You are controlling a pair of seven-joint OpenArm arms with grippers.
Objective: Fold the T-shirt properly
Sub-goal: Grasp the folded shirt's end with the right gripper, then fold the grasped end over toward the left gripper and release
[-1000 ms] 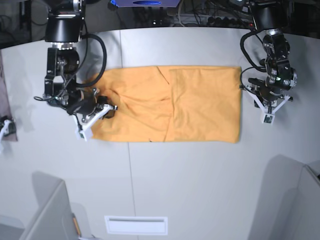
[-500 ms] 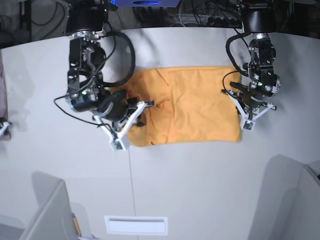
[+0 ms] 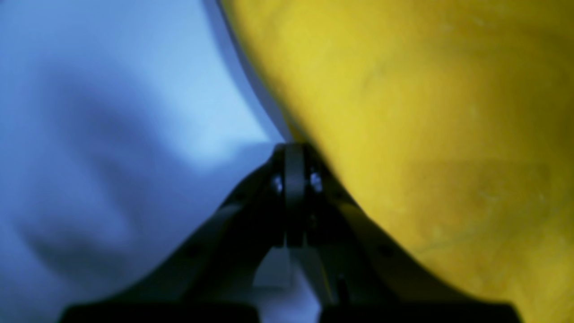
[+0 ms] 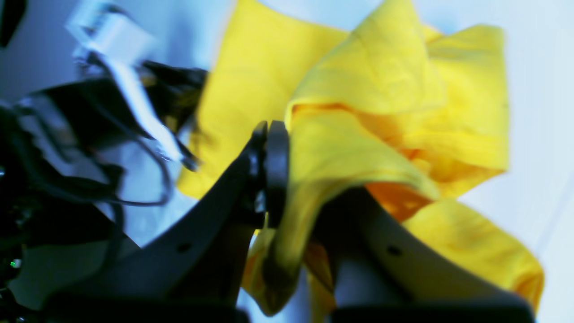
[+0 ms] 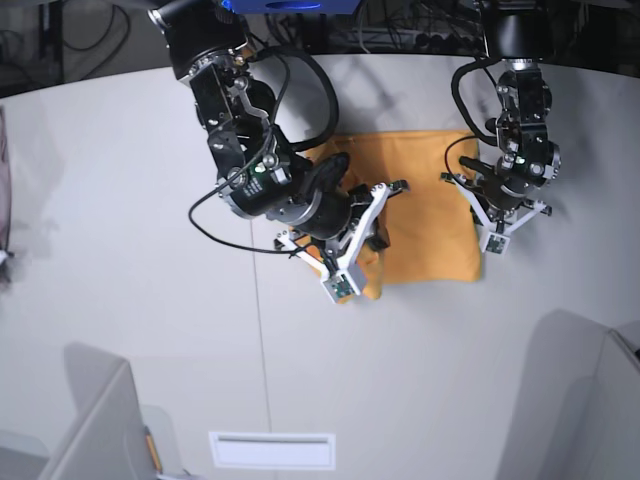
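Note:
The light-orange T-shirt (image 5: 430,215) lies on the white table (image 5: 110,220), now a compact shape with its left part lifted over the rest. My right gripper (image 5: 385,212) hangs over the shirt's left side. In the right wrist view the gripper (image 4: 309,179) is shut on a bunched fold of the shirt (image 4: 381,89). My left gripper (image 5: 458,183) is at the shirt's right edge. In the left wrist view its fingers (image 3: 293,179) are pressed together, tips touching the edge of the shirt (image 3: 426,134). I cannot tell if they pinch cloth.
A dark mauve cloth (image 5: 4,190) lies at the table's far left edge. A white rectangular slot (image 5: 272,450) sits at the front. Grey panels stand at the front left (image 5: 100,430) and front right (image 5: 590,400). Cables and equipment line the back edge.
My right arm has swept to the right, carrying the shirt's left part over the middle, so the shirt looks much narrower. My left gripper has stayed at the right edge.

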